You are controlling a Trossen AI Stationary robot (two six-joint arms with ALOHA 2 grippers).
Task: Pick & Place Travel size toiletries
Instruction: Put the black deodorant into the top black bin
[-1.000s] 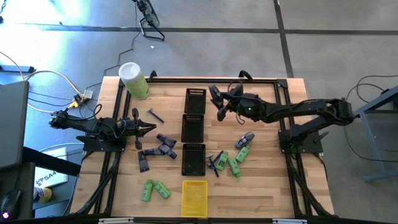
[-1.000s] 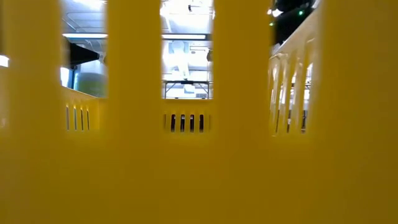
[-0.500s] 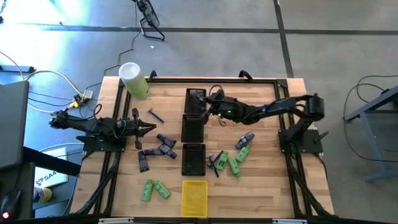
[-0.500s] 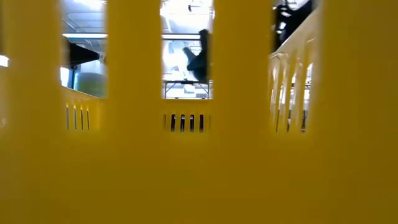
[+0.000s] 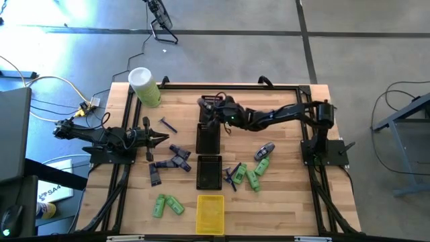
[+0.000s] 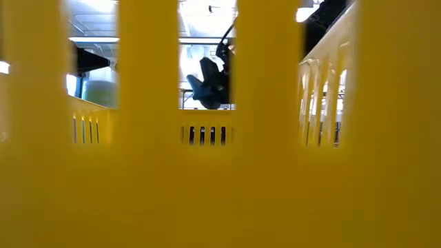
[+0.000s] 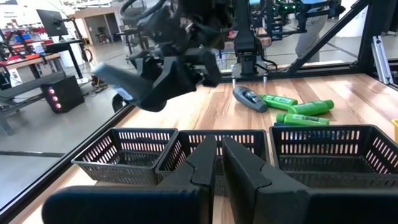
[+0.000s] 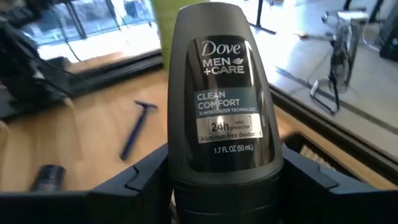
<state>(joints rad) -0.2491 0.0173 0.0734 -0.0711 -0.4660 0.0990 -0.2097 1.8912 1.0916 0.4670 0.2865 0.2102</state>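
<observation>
- Since a second ago the right arm has reached further across the bench (image 5: 282, 181); the right gripper (image 5: 213, 109) now hangs over the far black tray (image 5: 210, 102), where earlier it stood to the side of the tray row.
- Its fingers (image 8: 140, 180) clamp a dark grey roll-on deodorant (image 8: 224, 99), one at each side of its lower body. The label reads "Dove MEN+CARE", "CLEAN COMFORT", "24h", "1.7 FL OZ (50 mL)"; the small line of type between is too fine to read.
- In the left wrist view the same deodorant (image 7: 127, 84) shows tilted in the air above the trays.
- The left gripper (image 5: 160, 140) lies at the bench's left side with its fingers (image 7: 205, 158) closed together and holding nothing.
- A blue razor (image 5: 168, 125) lies between the left gripper and the far tray.
- Purple-grey tubes (image 5: 176, 158) lie just beside the left gripper.
- Green bottles (image 5: 255, 176) and another grey deodorant (image 5: 265, 150) lie to the right of the trays; two more green bottles (image 5: 167, 205) lie near the yellow tray (image 5: 209, 214).
- The low view is almost wholly blocked by the yellow tray's wall (image 6: 207, 186); dark parts of both arms, the green canister and the bright ceiling show through the slots.
</observation>
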